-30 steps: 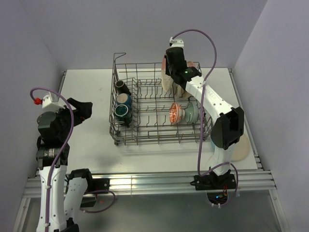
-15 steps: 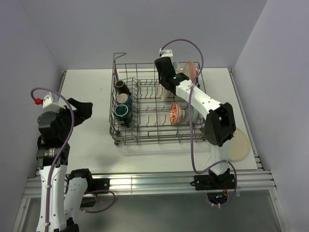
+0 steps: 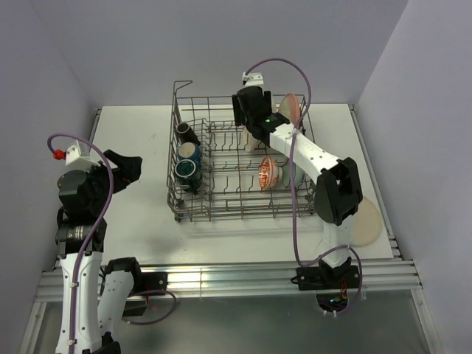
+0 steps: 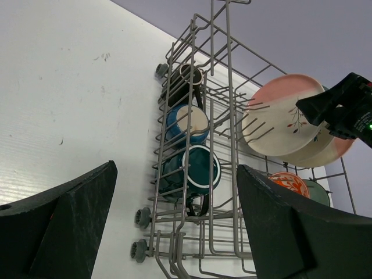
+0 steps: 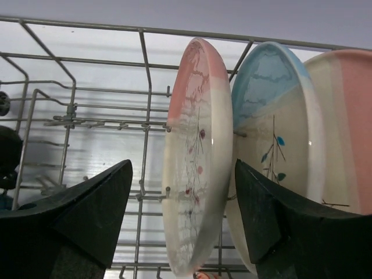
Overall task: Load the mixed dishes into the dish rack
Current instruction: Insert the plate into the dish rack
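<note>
Right claw [image 5: 183,168]: fingers apart, straddling pink-and-cream plate [image 5: 197,116], which stands on edge in dish rack [image 3: 243,212], mid-table toward far edge. Left claw [image 4: 174,224]: spread wide, near left edge. Cream plate [image 3: 369,225] lies flat, near-right corner.

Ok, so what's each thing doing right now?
left gripper: open, empty.
right gripper: open, straddling the pink plate.
pink plate: upright in the dish rack.
two plates beside it: upright too.
mugs: in the rack.
bowls: on edge in the rack.
fourth plate: flat on the table.
</note>
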